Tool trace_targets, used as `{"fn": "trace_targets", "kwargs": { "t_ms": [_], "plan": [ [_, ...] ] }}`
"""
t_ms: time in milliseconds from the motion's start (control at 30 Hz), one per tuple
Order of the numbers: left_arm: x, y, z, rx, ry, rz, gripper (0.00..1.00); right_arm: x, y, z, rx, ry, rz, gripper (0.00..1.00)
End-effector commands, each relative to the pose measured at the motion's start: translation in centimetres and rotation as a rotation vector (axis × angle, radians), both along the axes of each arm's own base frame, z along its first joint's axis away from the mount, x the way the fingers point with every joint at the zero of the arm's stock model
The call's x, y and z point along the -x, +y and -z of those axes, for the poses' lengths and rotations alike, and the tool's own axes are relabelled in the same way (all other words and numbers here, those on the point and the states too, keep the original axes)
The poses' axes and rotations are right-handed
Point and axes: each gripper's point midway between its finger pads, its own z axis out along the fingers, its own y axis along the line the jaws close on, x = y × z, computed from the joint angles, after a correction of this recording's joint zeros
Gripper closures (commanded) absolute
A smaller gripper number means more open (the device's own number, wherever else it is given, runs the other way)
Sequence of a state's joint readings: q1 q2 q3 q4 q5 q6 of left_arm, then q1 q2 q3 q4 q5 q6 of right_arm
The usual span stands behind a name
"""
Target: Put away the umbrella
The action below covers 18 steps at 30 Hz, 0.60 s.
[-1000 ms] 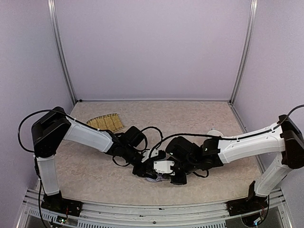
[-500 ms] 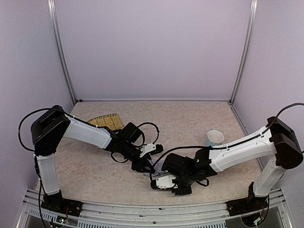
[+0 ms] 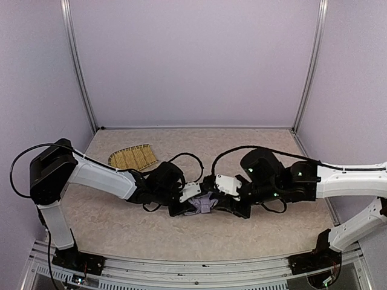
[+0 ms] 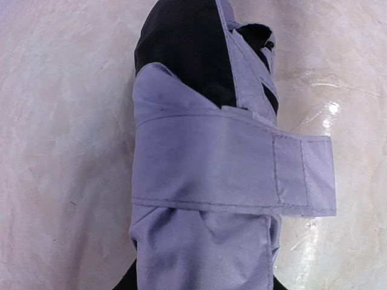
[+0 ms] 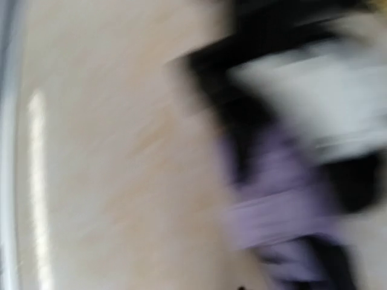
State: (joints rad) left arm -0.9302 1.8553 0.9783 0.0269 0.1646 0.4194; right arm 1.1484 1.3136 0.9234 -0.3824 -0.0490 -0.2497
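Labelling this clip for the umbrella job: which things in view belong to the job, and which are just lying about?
Job: umbrella, folded, strap wrapped round it.
Lying about: woven straw tray, back left on the table.

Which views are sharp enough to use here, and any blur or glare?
Top external: sharp, evenly lit, though the arms hide most of the umbrella. Left wrist: sharp close-up of the umbrella's strap, with small glare spots on the table at right. Right wrist: heavy motion blur, only a lavender smear and a streak of glare at left; unusable.

umbrella (image 3: 204,204) lies on table (image 3: 242,145), between left hand (image 3: 188,205) and right hand (image 3: 222,202).
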Motion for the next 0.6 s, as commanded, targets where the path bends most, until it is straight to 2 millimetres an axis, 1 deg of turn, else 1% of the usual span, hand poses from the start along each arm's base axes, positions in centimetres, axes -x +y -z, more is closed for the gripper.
{"fn": "trace_targets", "kwargs": {
  "t_ms": [0, 67, 133, 200, 300, 367, 433, 500, 567],
  "plan": [
    [-3.2, 2.4, -0.5, -0.152, -0.342, -0.137, 1.0, -4.3, -0.8, -4.6, -0.215, 0.021, 0.158, 0.67],
    [-4.0, 2.6, -1.3, -0.154, -0.414, -0.168, 1.0, -7.0, -2.4, -5.5, -0.258, 0.02, 0.262, 0.65],
    [-4.7, 2.8, -2.2, -0.147, -0.483, -0.198, 1.0, -8.7, -3.4, -6.0, -0.291, 0.02, 0.329, 0.64],
    [-4.7, 2.8, -2.9, -0.14, -0.534, -0.19, 1.0, -9.8, -4.0, -6.5, -0.321, 0.021, 0.368, 0.64],
    [-3.3, 2.2, -3.3, -0.122, -0.568, -0.105, 1.0, -10.5, -4.1, -6.6, -0.344, 0.034, 0.384, 0.63],
    [-2.2, 1.8, -2.6, -0.126, -0.55, -0.029, 1.0, -10.7, -4.2, -6.7, -0.348, 0.035, 0.389, 0.63],
    [-0.7, 1.6, -1.2, -0.145, -0.493, 0.06, 0.99, -10.9, -4.3, -6.7, -0.349, 0.033, 0.395, 0.63],
    [0.0, 1.6, -0.6, -0.15, -0.466, 0.09, 0.94, -10.9, -4.4, -6.9, -0.353, 0.029, 0.397, 0.62],
    [0.5, 1.7, -0.5, -0.138, -0.451, 0.101, 0.85, -10.9, -4.5, -7.2, -0.36, 0.026, 0.398, 0.6]
  ]
}}
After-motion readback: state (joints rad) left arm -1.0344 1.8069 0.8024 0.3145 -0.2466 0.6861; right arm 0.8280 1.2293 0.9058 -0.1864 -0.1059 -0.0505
